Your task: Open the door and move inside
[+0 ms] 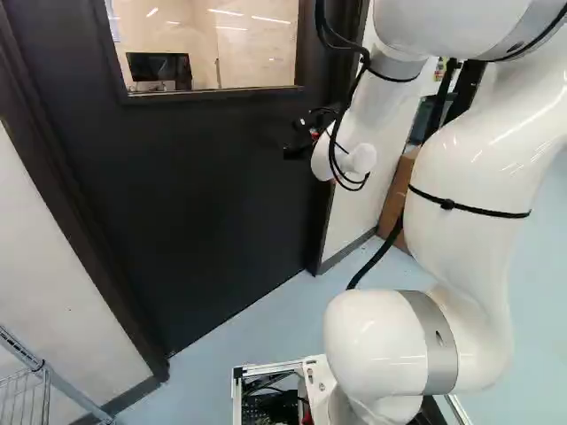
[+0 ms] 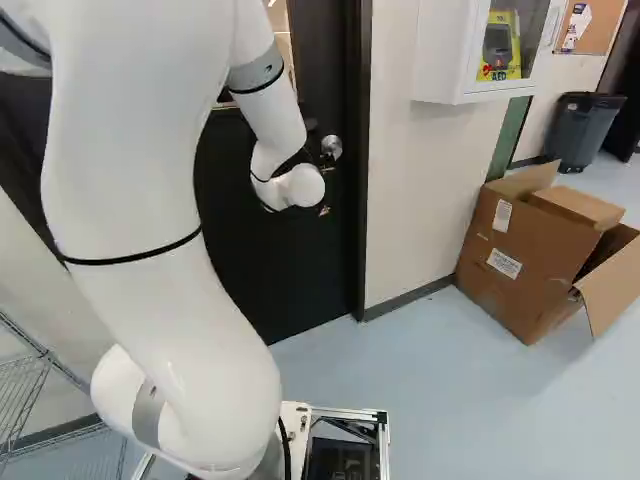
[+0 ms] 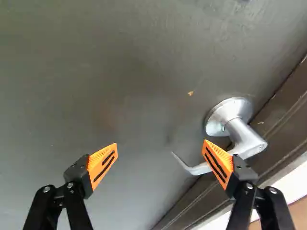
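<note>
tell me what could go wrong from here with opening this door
The open pincer is not centred on the handle: one finger overlaps it in the wrist view, so closing now could miss or knock it. The door frame runs close beside the handle, so that finger might scrape it.

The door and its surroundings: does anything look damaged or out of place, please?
The door bears a small tan fleck near its lever handle, perhaps chipped paint. Right of it in the right base view, a cardboard box stands with flaps splayed, rather untidy.
</note>
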Tool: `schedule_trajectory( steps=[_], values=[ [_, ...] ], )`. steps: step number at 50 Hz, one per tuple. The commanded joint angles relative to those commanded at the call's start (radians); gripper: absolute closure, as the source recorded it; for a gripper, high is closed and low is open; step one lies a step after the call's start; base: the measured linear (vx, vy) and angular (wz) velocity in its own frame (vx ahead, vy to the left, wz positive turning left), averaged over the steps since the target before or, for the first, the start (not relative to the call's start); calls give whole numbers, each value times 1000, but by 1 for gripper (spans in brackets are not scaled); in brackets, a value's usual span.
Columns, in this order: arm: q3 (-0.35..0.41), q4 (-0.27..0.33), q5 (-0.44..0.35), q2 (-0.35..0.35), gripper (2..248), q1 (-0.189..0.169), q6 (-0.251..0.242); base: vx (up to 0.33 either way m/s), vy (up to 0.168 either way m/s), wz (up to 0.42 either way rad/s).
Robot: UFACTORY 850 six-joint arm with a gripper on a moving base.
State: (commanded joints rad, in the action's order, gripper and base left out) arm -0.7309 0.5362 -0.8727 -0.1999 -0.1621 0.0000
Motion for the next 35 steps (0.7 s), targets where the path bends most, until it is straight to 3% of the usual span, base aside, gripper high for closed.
schedule_trajectory(
  steps=[35],
  values=[
    [1,0,0,-77,3,-2,0,0,0,0]
  ],
)
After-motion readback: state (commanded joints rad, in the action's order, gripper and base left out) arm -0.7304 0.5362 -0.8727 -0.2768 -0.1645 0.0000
